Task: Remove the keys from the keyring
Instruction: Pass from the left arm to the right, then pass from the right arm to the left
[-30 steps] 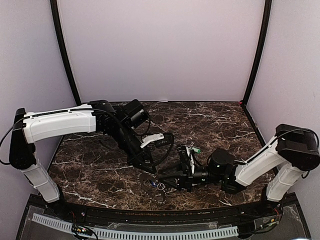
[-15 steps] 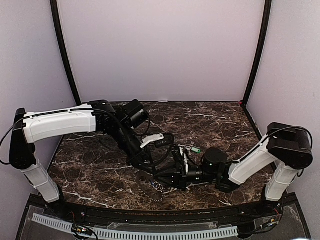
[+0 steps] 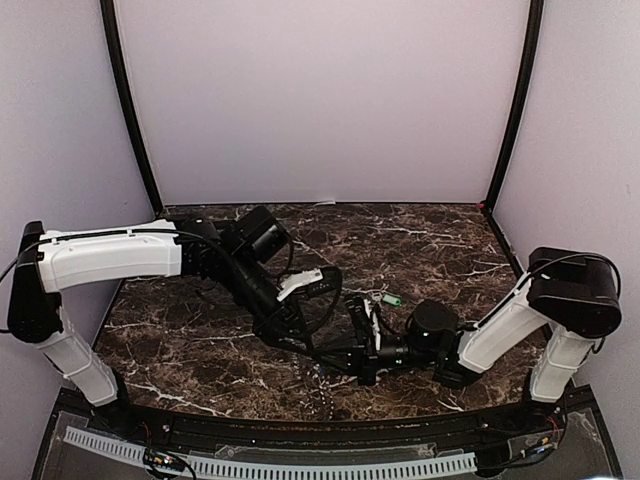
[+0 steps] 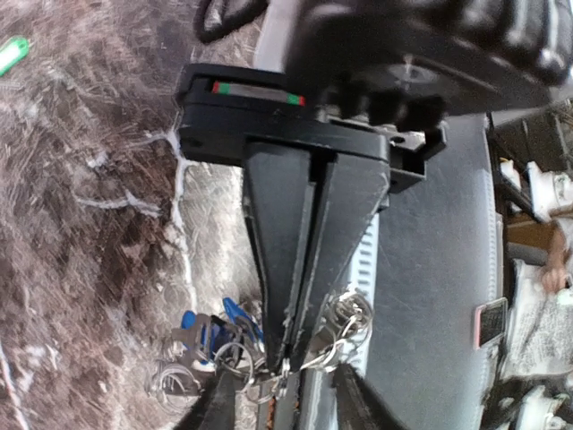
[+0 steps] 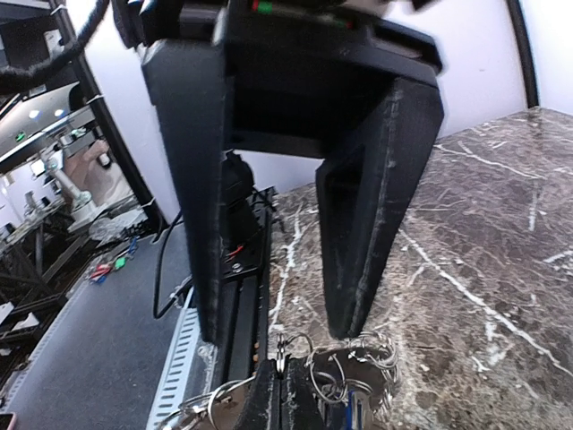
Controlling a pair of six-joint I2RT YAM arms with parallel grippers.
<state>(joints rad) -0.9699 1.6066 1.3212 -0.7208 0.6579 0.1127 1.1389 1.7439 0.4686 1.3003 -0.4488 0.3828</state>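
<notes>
Top external: green key (image 3: 392,299) on marbled table (image 3: 450,235), lilac walls (image 3: 320,100) behind.

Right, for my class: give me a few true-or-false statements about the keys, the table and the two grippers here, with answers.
1. The green key lies alone on the table, away from the other keys. True.
2. The left gripper is shut. False: its fingers stand apart.
3. The right gripper is shut. True.
4. The blue keys lie at the back of the table. False: they lie by the gripper tips, near the front edge.
</notes>
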